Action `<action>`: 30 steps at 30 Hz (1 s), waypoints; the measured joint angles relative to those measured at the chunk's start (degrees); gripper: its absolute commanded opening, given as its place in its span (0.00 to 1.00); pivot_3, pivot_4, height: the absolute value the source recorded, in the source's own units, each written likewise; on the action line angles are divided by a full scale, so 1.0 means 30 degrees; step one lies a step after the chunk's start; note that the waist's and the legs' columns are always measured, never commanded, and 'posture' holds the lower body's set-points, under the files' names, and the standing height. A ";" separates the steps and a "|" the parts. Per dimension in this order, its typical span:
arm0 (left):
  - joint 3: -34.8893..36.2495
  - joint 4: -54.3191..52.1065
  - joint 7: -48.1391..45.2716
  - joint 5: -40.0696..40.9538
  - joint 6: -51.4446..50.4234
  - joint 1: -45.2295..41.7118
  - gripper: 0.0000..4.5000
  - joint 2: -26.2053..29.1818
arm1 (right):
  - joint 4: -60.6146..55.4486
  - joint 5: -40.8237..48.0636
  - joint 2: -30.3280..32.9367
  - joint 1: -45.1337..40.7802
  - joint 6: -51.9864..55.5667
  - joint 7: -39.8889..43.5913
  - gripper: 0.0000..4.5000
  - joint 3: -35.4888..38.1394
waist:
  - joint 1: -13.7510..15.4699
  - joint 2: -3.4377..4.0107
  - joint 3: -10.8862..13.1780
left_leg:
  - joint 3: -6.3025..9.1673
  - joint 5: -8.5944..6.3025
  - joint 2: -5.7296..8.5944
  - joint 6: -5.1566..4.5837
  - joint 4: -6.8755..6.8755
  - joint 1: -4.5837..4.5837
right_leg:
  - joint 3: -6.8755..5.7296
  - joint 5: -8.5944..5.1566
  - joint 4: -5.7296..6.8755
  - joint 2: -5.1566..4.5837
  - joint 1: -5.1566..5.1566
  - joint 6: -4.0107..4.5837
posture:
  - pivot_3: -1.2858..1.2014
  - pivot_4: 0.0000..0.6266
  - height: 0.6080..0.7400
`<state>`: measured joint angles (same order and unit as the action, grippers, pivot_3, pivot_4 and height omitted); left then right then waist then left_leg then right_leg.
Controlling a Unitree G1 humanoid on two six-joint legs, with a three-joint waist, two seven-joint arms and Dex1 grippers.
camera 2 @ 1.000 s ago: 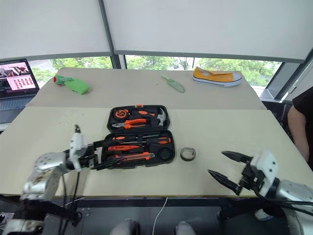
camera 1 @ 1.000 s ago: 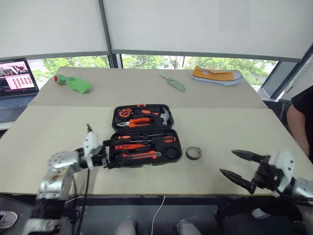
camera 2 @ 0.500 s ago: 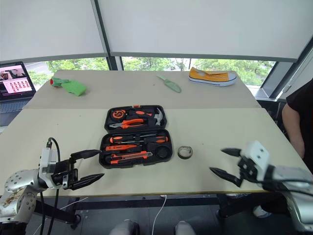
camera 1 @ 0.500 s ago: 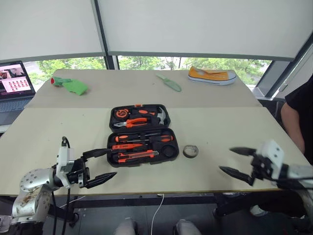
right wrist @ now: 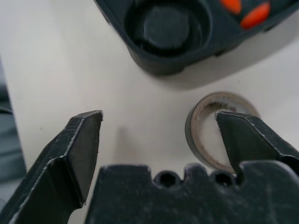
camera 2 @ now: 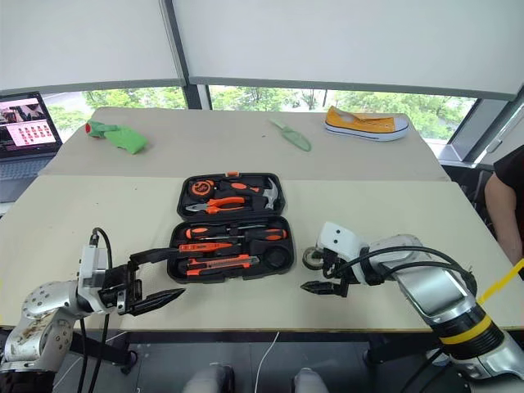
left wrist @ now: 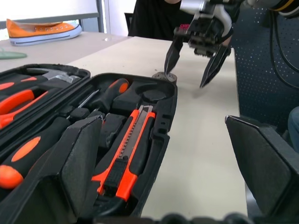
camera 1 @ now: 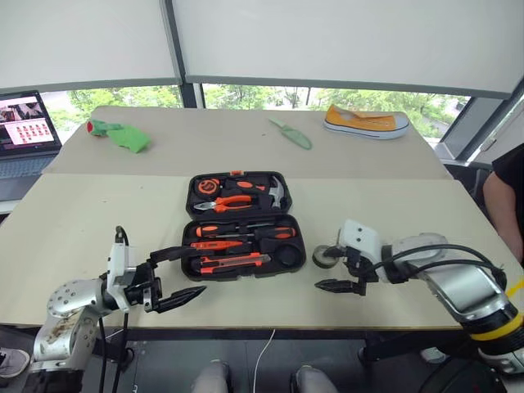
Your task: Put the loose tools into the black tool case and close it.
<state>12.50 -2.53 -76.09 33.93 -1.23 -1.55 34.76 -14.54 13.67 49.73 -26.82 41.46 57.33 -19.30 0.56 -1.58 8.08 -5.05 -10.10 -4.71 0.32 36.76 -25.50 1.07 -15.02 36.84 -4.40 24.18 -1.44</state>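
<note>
Left eye view: a beige table [camera 1: 98, 221] fills the frame, and the black tool case [camera 1: 242, 219] lies open at its centre, lid half toward the top of the frame and base half toward the bottom. Pliers, a hammer and a tape measure sit in the lid's slots; black-and-orange screwdrivers [camera 1: 237, 232] and an orange-black utility knife [camera 1: 233, 263] lie in the base. Just right of the case's lower right corner, a small dark tape roll [camera 1: 323, 256] lies flat on the table, apart from the case.

At lower right, the right gripper [camera 1: 340, 271] points down over the tape roll. Its fingers are spread and grasp nothing; in the right wrist view one fingertip [right wrist: 243, 133] hangs over the roll's ring and the other stands over bare table beside it.

At lower left, the left gripper [camera 1: 182, 273] is level, pointing toward the case's lower left corner, fingers spread wide and empty.

Along the top of the frame sit a laptop [camera 1: 24, 131] at far left, a green object [camera 1: 119, 135], a green trowel [camera 1: 291, 133] and a yellow shoe [camera 1: 366, 123] at upper right.
</note>
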 measured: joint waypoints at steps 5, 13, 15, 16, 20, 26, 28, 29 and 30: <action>-0.0027 -0.0247 0.0256 -0.0006 0.0017 -0.0039 1.00 -0.0116 | 0.0948 -0.0722 -0.0073 -0.1009 0.0104 0.0329 0.29 -0.0599 | -0.0004 -0.0008 0.0005 | 0.0003 0.0006 -0.0004 0.0006 0.0036 0.0011 | -0.0001 0.0012 0.0036 0.0001 -0.0006 0.0000 | 0.52 0.24 1.00; -0.0085 -0.0395 0.0489 -0.0089 0.0461 0.0056 1.00 -0.0447 | 0.2577 -0.1184 -0.0070 -0.1516 -0.0597 0.1129 0.02 -0.0541 | 0.0010 -0.0009 0.0004 | 0.0000 0.0007 -0.0002 0.0006 0.0041 0.0014 | 0.0002 0.0013 0.0043 0.0003 -0.0010 -0.0001 | 0.52 0.24 1.00; -0.0084 -0.0438 0.0524 -0.0086 0.0550 0.0169 1.00 -0.0495 | 0.2591 -0.0422 0.0033 -0.1498 -0.0586 0.2073 0.02 -0.0011 | 0.0007 -0.0010 0.0005 | -0.0001 0.0007 -0.0003 0.0005 0.0043 0.0012 | 0.0004 0.0014 0.0045 0.0003 -0.0009 -0.0002 | 0.52 0.24 1.00; -0.0082 -0.0487 0.0538 -0.0081 0.0572 0.0227 1.00 -0.0502 | 0.2506 0.0325 0.0082 -0.1502 -0.0392 0.2777 0.02 0.0408 | -0.0001 -0.0012 0.0007 | 0.0001 0.0006 -0.0003 0.0005 0.0042 0.0010 | 0.0004 0.0014 0.0046 0.0004 -0.0007 -0.0002 | 0.52 0.24 1.00; 0.0009 -0.0630 0.0505 -0.0008 0.0581 0.0564 1.00 -0.0474 | 0.2170 0.3080 -0.0428 -0.3133 0.1352 0.4477 0.02 0.1704 | -0.0176 -0.0013 0.0008 | 0.0002 0.0007 -0.0026 0.0005 0.0042 0.0042 | 0.0010 0.0025 0.0064 0.0024 -0.0011 0.0019 | 0.52 0.24 1.00; 0.0120 -0.0651 0.0337 0.0041 0.0622 0.0889 1.00 -0.0320 | 0.2219 0.4063 -0.3865 -0.4963 0.3295 0.3920 0.02 0.0537 | -0.0411 -0.0012 0.0008 | 0.0001 0.0009 -0.0038 0.0008 0.0037 0.0065 | 0.0004 0.0035 0.0092 0.0032 -0.0006 0.0052 | 0.52 0.24 1.00; 0.0151 -0.0702 0.0383 0.0040 0.0703 0.1009 1.00 -0.0322 | 0.3035 0.3286 -0.4870 -0.5608 0.3341 0.3272 0.02 -0.0668 | -0.0419 -0.0014 0.0007 | -0.0008 0.0009 -0.0037 0.0008 0.0041 0.0065 | 0.0005 0.0036 0.0090 0.0027 -0.0009 0.0050 | 0.52 0.24 1.00; 0.0141 -0.0767 0.0423 0.0039 0.0717 0.1103 1.00 -0.0325 | 0.3593 0.2817 -0.5197 -0.5747 0.3320 0.2891 0.02 -0.1115 | -0.0419 -0.0015 0.0007 | -0.0012 0.0009 -0.0035 0.0009 0.0041 0.0063 | 0.0005 0.0037 0.0089 0.0024 -0.0008 0.0048 | 0.52 0.24 1.00; 0.0148 -0.0842 0.0443 0.0038 0.0724 0.1218 1.00 -0.0323 | 0.4007 0.2509 -0.5294 -0.5744 0.3299 0.2680 0.02 -0.1412 | -0.0360 -0.0016 0.0008 | -0.0012 0.0009 -0.0028 0.0009 0.0041 0.0059 | 0.0003 0.0038 0.0089 0.0018 -0.0012 0.0044 | 0.52 0.24 1.00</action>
<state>12.95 -5.06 -74.76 34.05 0.94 2.10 33.79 -2.52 21.20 33.84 -44.05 51.36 65.37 -23.53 -0.52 -1.62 8.11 -5.09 -10.07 -4.80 0.35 36.88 -25.32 1.08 -14.91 37.11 -4.35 24.14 -1.30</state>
